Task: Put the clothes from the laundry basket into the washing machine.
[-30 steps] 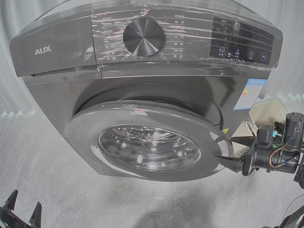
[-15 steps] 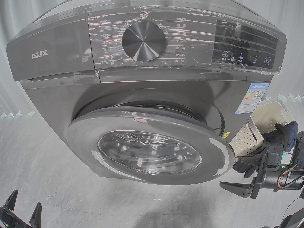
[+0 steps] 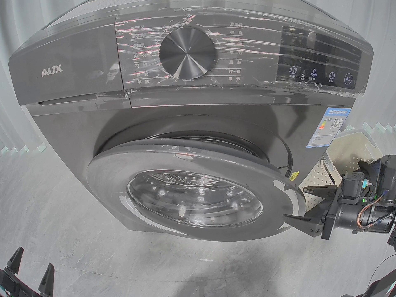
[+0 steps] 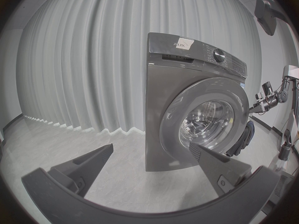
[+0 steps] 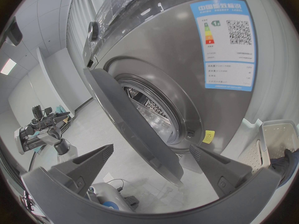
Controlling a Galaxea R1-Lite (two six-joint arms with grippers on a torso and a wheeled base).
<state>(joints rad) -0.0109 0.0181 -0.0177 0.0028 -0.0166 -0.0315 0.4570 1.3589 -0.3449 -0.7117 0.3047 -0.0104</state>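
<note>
Right claw is spread wide and empty at the free edge of the washer door. Under it I see glossy, pale grey stone-look floor. A white pleated curtain hangs behind the washer, on the far side of it from both claws.

The door stands ajar, open on the side toward the right claw. Its swung-out rim lies across the way between this claw and the drum, which I can see through the gap behind the door. A dial and a film-wrapped panel sit well above the claw, and a blue label is nearer above it on the washer's front. The basket, cream and perforated, stands just behind the right claw, beside the washer, with dark clothes draped over its rim.

From the wrist, the door's edge runs down between the right claw's two fingers. From the head, the lower finger meets the rim's outline, though I can't tell whether it touches. Left claw is also released, holding nothing. It sits low over the floor, well apart from the washer and facing it.
</note>
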